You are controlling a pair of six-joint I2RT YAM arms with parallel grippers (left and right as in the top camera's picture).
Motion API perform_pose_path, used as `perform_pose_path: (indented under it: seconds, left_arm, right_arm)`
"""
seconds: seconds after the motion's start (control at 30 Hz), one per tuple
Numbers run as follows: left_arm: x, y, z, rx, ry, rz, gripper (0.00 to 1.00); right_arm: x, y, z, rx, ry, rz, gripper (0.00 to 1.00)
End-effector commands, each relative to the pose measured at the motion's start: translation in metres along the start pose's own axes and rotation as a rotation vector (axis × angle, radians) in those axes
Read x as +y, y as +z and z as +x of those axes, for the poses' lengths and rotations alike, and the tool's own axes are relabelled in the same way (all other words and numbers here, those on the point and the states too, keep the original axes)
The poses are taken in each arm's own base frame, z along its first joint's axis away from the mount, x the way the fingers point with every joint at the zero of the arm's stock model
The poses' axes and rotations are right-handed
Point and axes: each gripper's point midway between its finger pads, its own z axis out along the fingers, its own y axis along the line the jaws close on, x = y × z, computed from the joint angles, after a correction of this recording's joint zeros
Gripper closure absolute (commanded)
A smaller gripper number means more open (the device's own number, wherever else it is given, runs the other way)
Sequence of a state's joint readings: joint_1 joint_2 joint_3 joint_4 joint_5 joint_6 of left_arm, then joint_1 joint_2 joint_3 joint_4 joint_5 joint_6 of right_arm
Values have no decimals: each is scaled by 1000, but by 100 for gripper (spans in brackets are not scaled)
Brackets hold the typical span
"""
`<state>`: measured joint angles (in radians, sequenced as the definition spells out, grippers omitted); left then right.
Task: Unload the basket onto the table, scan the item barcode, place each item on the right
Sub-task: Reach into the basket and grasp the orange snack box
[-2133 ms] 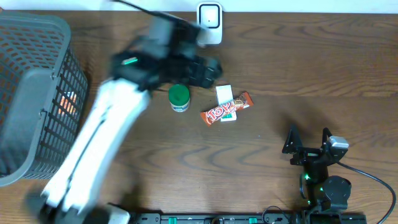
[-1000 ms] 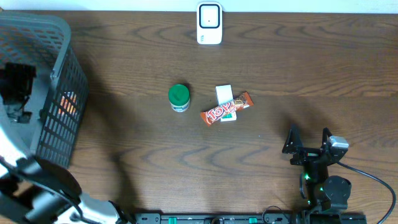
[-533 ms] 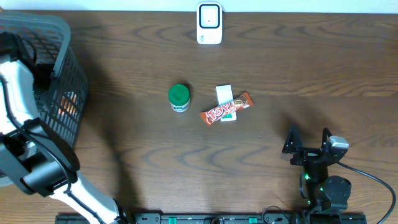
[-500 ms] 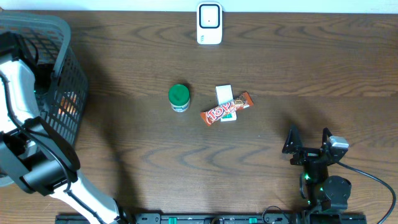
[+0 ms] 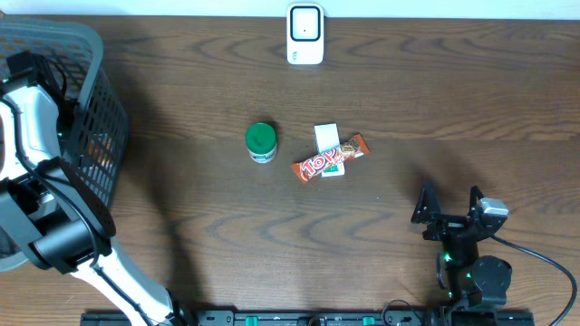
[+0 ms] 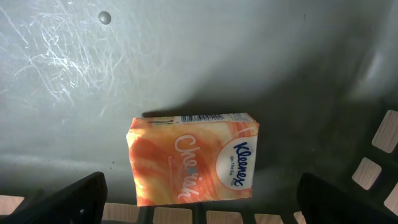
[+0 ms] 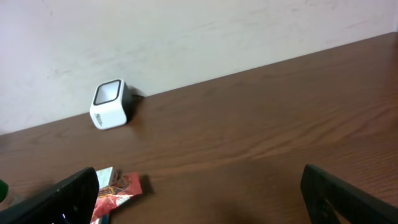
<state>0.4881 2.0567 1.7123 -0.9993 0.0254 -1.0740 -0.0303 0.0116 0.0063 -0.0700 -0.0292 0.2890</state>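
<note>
Claws gape empty: left claw (image 6: 199, 208) over tissue pack (image 6: 193, 158) in basket (image 5: 63, 36), right claw (image 5: 449, 206) over table (image 5: 453, 100)

Jaws wide: left hand (image 6: 199, 198), right hand (image 5: 449, 208).

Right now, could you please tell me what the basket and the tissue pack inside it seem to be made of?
Basket: seemingly grey moulded plastic, matte; its floor is scuffed with fine scratches.
Tissue pack: apparently thin printed film, slightly glossy; soft, rounded edges.

Scratched grey plastic basket (image 6: 62, 50), glossy film tissue pack (image 6: 193, 158), grained wood table (image 5: 408, 100)
</note>
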Motion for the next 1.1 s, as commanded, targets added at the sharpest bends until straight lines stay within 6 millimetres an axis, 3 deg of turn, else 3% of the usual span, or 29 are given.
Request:
perform_pose_path:
  seconds: [0.0, 0.13, 0.57, 0.97, 1.0, 1.07]
  left_arm:
    - [3, 8, 0, -8, -8, -27, 2]
    - [5, 10, -3, -31, -5, -42, 2]
    - [15, 50, 4, -5, 23, -137, 2]
    - [15, 59, 5, 0, 24, -149, 1]
    - [15, 59, 5, 0, 24, -149, 2]
    - [15, 59, 5, 0, 24, -149, 13]
  right_arm:
    - [1, 0, 0, -1, 10, -3, 1]
    - [1, 0, 0, -1, 10, -3, 1]
    - [1, 0, 0, -1, 10, -3, 1]
    - [1, 0, 0, -1, 10, -3, 1]
    - [1, 0, 0, -1, 10, -3, 1]
    - [1, 0, 0, -1, 10, -3, 1]
